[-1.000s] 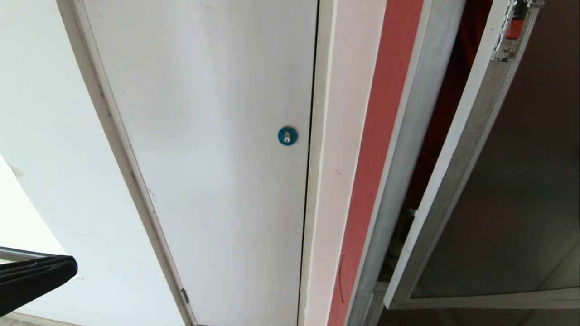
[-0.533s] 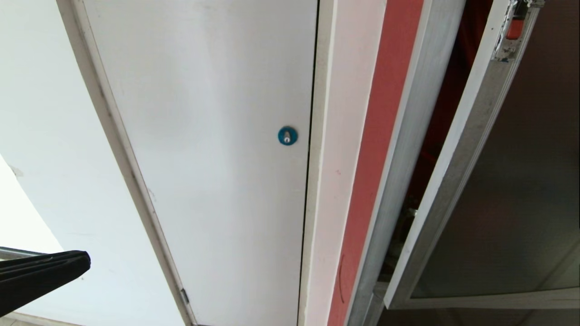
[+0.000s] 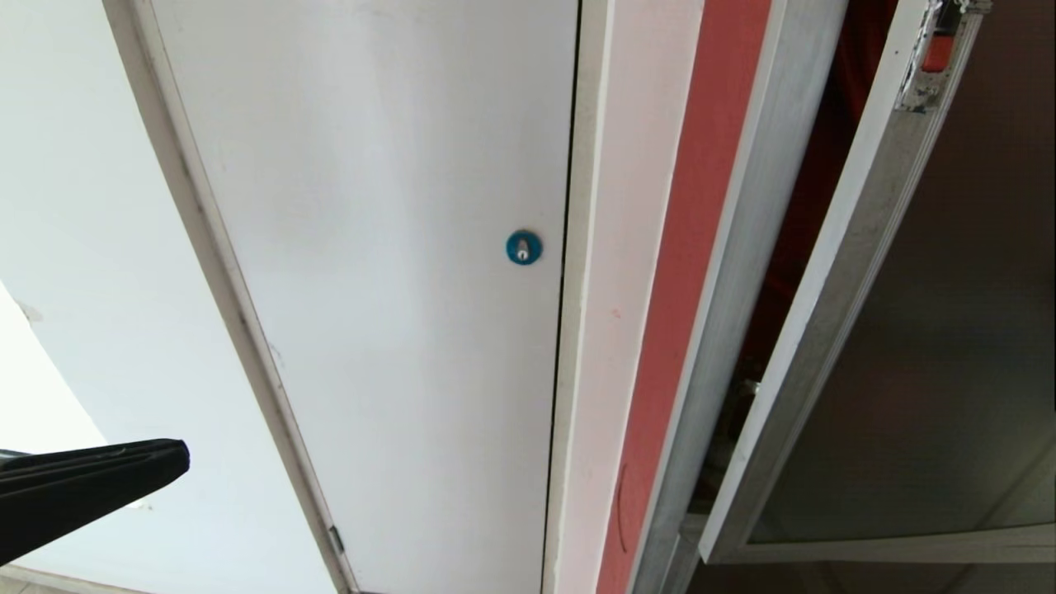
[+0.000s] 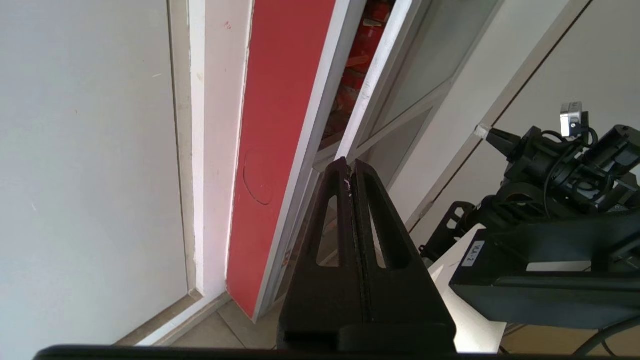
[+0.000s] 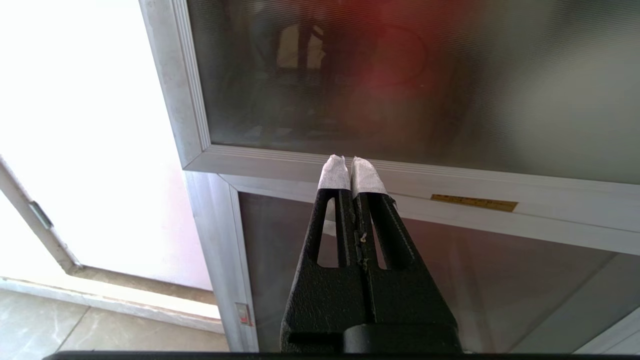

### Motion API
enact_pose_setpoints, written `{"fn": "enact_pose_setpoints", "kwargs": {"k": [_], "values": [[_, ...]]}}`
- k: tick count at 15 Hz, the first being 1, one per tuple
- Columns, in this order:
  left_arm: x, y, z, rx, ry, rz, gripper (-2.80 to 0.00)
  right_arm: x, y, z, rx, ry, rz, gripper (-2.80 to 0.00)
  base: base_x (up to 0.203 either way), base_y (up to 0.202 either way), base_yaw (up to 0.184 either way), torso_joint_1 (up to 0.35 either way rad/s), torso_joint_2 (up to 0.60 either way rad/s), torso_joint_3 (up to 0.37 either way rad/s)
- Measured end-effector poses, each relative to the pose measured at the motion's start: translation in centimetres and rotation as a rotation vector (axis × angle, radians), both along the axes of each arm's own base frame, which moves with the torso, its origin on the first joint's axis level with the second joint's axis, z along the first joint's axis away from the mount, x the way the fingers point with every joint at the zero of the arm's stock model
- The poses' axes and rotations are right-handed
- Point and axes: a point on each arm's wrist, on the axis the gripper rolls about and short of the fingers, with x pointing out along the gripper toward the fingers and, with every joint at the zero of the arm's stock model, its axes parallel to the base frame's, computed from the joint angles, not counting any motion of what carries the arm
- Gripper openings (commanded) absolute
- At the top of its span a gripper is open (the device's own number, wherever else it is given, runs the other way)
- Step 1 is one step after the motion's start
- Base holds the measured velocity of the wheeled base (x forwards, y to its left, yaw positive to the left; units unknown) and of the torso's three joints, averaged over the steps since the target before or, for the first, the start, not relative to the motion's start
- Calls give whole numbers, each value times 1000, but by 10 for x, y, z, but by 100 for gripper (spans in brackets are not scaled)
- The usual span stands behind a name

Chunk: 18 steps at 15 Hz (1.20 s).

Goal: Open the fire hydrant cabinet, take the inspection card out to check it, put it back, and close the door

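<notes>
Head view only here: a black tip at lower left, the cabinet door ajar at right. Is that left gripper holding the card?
Observer: No. The left wrist view shows the left gripper with its jaws shut on nothing.
Operator: Where is the right one?
Observer: The right gripper, jaws shut and empty, points at a silver rail of the fire hydrant cabinet, between two dark glass panes.
Operator: Anything visible inside?
Observer: Through the gap beside the door there is red equipment; no card shows.

Left gripper (image 4: 351, 167) is seen low at left, fingers pressed together, nothing held. Right gripper (image 5: 350, 165) is likewise closed, white-taped tips touching.
</notes>
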Motion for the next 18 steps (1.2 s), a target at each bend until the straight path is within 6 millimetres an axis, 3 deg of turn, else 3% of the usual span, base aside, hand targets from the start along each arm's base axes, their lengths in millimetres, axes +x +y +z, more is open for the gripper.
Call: {"fn": "enact_pose_setpoints", "kwargs": {"k": [18], "values": [[21, -10, 3, 4, 18, -58, -280, 0, 0, 0, 0, 0, 0, -280, 0, 0, 0, 0, 0, 0]]}}
